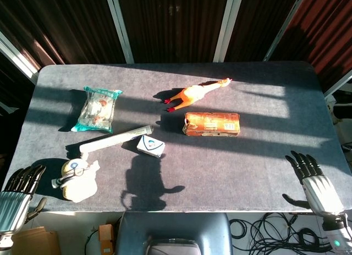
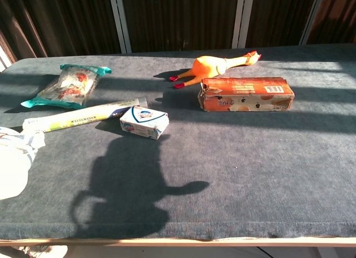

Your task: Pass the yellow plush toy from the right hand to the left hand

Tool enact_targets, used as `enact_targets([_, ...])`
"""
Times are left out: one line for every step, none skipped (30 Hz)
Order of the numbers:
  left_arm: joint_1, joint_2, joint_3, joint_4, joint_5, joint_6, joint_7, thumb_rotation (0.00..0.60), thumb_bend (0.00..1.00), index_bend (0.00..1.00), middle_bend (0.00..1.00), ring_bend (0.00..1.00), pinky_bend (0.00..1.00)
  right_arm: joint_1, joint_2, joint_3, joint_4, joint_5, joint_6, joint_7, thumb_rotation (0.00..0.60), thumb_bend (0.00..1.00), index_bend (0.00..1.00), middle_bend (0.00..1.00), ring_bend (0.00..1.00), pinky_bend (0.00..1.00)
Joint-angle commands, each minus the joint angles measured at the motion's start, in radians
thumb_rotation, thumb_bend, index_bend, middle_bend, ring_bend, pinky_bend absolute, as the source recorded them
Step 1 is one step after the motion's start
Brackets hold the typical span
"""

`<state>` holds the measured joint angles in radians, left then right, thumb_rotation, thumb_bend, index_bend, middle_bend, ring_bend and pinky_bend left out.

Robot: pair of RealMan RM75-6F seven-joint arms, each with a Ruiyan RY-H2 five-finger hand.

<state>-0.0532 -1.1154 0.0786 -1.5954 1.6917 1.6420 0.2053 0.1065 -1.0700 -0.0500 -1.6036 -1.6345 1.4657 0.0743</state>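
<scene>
Table (image 1: 247, 172), grey cloth top, seen in head and chest views: wide bare stretch across the near centre and right, from the front edge back to the orange box (image 1: 212, 123). Yellow plush toy (image 1: 77, 179): pale, washed out by sunlight, lying near the front left corner, close to the near edge, held by neither hand; partly cut off at the left border of the chest view. Long tube box (image 1: 115, 139): just behind the toy, lying aslant. Small white-and-blue box (image 1: 150, 145): at the tube's right end. Snack packet (image 1: 97, 108): left side, further back. Rubber chicken (image 1: 195, 93): behind the orange box. Left hand (image 1: 16, 194): off the front left corner, fingers spread, empty, apart from the toy. Right hand (image 1: 316, 183): at the front right corner, fingers spread, empty
</scene>
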Motion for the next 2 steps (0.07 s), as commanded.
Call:
enact_targets([-0.001, 0.006, -0.001, -0.012, -0.008, -0.019, 0.006, 0.600, 0.30, 0.08, 0.13, 0.13, 0.15, 0.000, 0.004, 0.001, -0.008, 0.006, -0.009, -0.010, 0.600, 0.03, 0.00, 0.00, 0.00, 0.00])
enact_targets([-0.001, 0.008, -0.002, -0.016, -0.010, -0.022, 0.006, 0.600, 0.30, 0.08, 0.13, 0.13, 0.15, 0.000, 0.005, 0.000, -0.010, 0.006, -0.012, -0.013, 0.600, 0.03, 0.00, 0.00, 0.00, 0.00])
